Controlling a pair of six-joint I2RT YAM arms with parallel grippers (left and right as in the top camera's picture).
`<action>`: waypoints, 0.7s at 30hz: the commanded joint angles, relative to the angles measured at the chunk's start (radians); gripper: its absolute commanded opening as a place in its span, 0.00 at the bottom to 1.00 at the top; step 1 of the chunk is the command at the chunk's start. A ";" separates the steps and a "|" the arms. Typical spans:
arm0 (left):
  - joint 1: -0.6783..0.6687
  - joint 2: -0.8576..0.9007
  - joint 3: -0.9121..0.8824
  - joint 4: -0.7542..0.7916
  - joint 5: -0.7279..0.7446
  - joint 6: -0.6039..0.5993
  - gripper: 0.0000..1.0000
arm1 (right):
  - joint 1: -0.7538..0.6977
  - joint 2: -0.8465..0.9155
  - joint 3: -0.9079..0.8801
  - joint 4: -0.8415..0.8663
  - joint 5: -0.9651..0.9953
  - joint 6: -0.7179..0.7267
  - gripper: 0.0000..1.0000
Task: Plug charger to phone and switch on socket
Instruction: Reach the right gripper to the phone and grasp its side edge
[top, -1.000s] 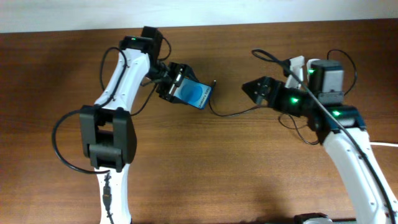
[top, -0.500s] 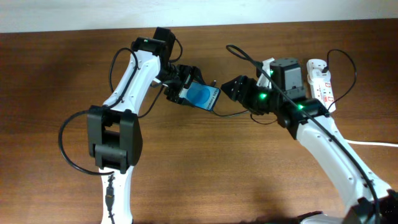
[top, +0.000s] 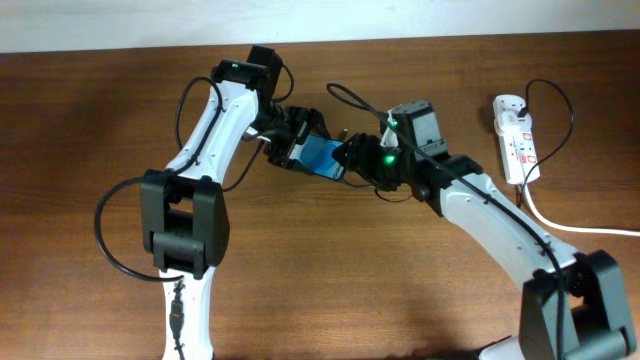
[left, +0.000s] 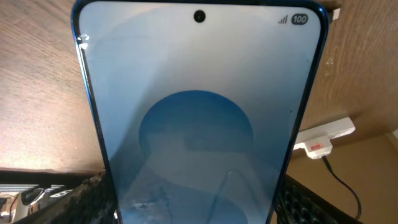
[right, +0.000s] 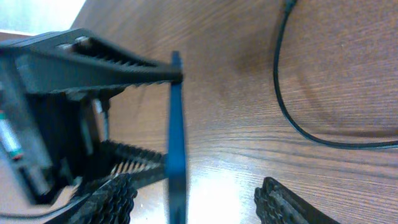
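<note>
Now, look at the phone (left: 199, 124) first. It is a thin flat slab with a blue rim. Its screen is lit, pale near the top, with a big round blue shape in the middle. You can see a small black dot at the top middle of the screen, and tiny bars with a little badge in the top corner. From the right wrist camera you see it from the side, so it looks like one thin blue line.

Your left pincer (top: 305, 147) has hold of the phone. Its two black ridged fingers (right: 106, 62) press on the two long sides and are closed as far as the phone lets them.

Your right pincer (right: 199, 200) is partly open. Its fingers (right: 289, 202) sit one on each side of the phone's thin edge, with a gap on both sides. It holds nothing.

The socket (top: 513, 135) is a small long white strip with red marks, a black plug in its far end and a thick white cord (top: 600, 231) running off it. The phone is well away from the socket, over on the left arm's side, and both pincers meet there.

The charger (right: 276, 87) is a thin black cable. One part lies flat on the brown wooden table (top: 100, 100), and another part curls out of the plug in the socket. You can see its small tip near the phone's top edge.
</note>
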 joint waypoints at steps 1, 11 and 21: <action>0.003 0.000 0.022 -0.008 0.056 -0.010 0.00 | 0.017 0.036 0.017 0.043 0.039 0.015 0.63; 0.003 0.000 0.022 -0.009 0.086 -0.010 0.00 | 0.060 0.077 0.017 0.135 0.078 0.024 0.55; 0.003 0.000 0.022 -0.009 0.085 -0.010 0.00 | 0.060 0.082 0.017 0.152 0.071 0.023 0.34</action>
